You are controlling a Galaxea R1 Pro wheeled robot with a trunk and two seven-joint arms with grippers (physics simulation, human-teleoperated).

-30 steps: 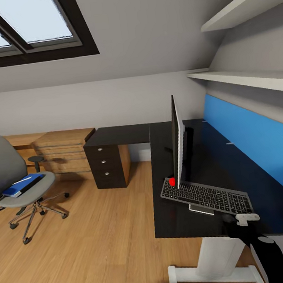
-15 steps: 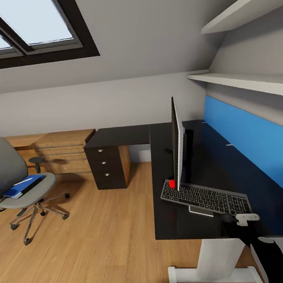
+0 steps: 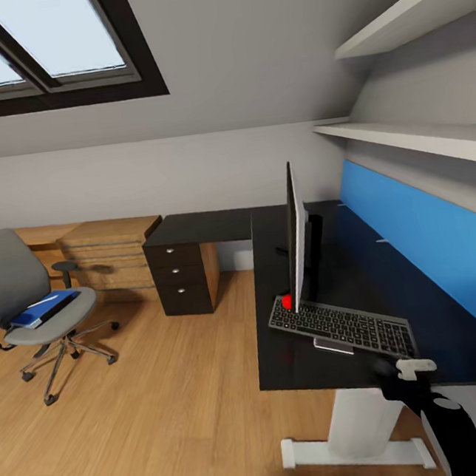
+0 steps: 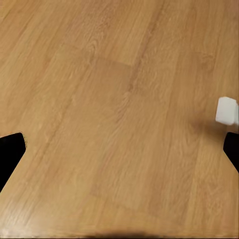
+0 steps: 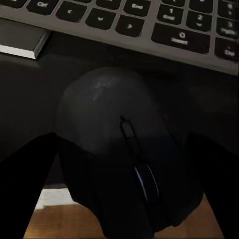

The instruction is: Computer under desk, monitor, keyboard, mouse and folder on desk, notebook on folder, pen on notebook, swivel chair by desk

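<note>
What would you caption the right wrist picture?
Black mouse between the right gripper's fingers, beside the keyboard on the desk.

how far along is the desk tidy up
Looks done: the monitor stands on the desk with the keyboard at its foot. In hand: the right gripper straddles the mouse at the desk's front edge beside the keyboard; the jaws are closed on the mouse. Left: the folder with the pen lies on the swivel chair, which stands away from the desk.
</note>
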